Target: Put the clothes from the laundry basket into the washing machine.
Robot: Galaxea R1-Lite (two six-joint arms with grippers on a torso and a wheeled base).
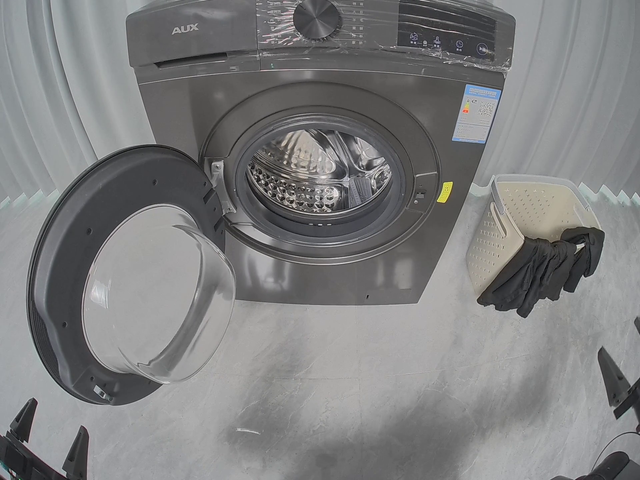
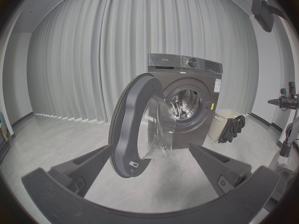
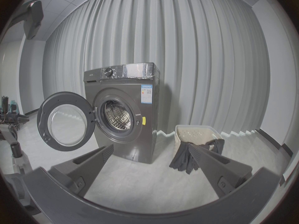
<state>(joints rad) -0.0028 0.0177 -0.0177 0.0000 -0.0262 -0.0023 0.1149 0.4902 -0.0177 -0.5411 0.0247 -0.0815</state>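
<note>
Head view takes in a grey front-loading washing machine (image 1: 320, 95) standing on the pale floor (image 1: 373, 368) before a curtain. Its round door (image 1: 127, 275) is swung fully open toward the robot's left, the clear bowl of its window facing outward. Behind the opening, the steel drum (image 1: 320, 175) looks bare of any garment.

On the floor near the machine's right side sits the cream perforated laundry basket (image 1: 493, 241). The dark clothes (image 1: 543, 265) are draped over its near rim, hanging down the outside wall toward the floor.

Low and well back from the machine, the left end effector (image 2: 149, 148) has its fingers spread wide and grips nothing. The right end effector (image 3: 151, 147) is likewise wide apart and empty, well short of the basket.
</note>
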